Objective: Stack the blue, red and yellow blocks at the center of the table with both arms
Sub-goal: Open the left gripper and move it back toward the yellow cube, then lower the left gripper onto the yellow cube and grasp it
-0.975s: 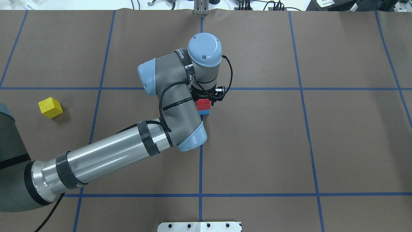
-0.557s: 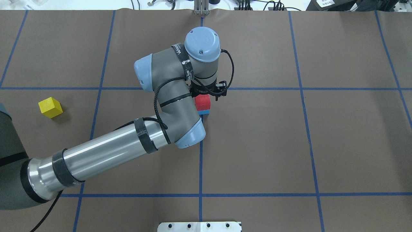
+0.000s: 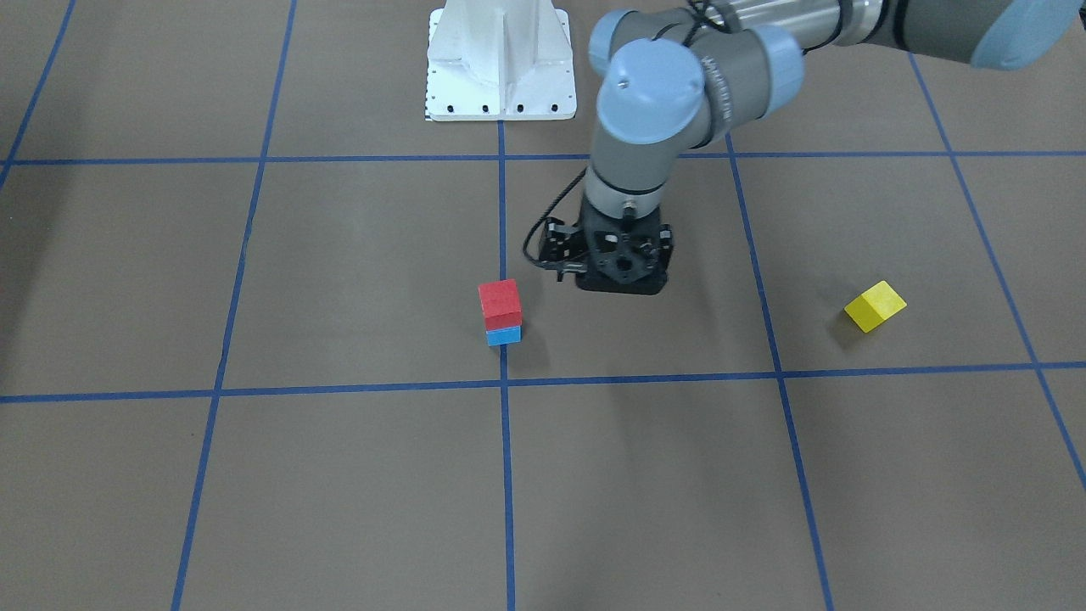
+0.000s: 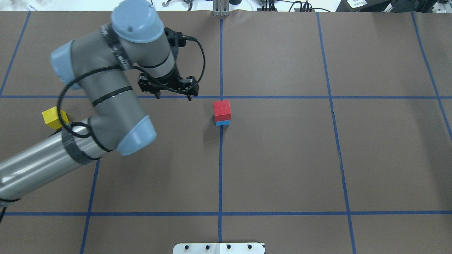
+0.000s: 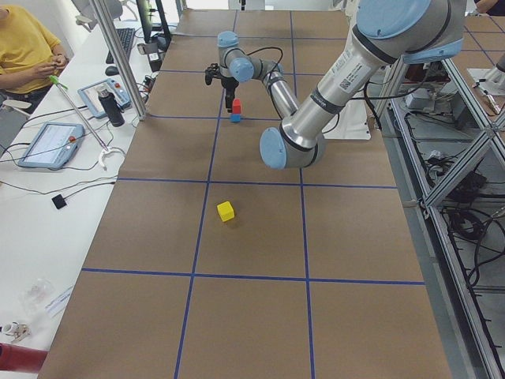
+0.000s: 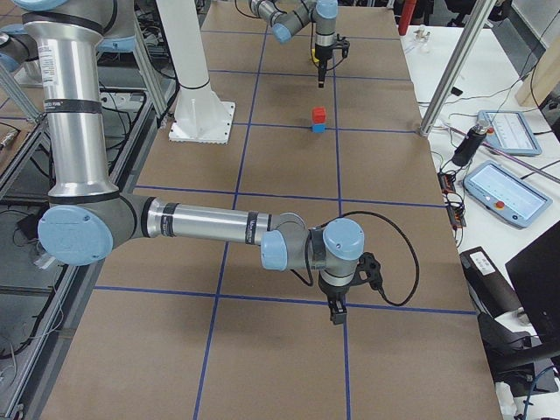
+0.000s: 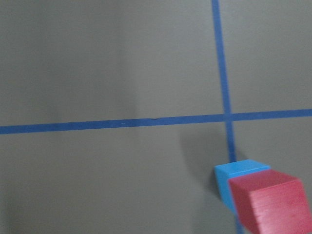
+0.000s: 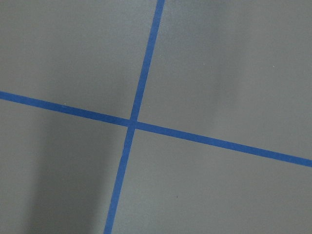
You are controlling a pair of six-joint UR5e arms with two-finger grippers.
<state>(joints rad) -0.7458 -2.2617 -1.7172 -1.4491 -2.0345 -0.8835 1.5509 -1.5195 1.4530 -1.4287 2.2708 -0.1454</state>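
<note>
The red block [image 4: 222, 110] sits on the blue block [image 4: 222, 122] at the centre of the table [image 4: 282, 158], beside a crossing of blue tape lines [image 4: 282, 97]; the yellow block [image 4: 53, 118] lies well apart on the robot's left. The left gripper [image 3: 622, 284] hangs near the stack, not touching it, its fingers wide open. The right gripper [image 6: 337, 313], far from the blocks, shows only from the side, so its spread cannot be told.
</note>
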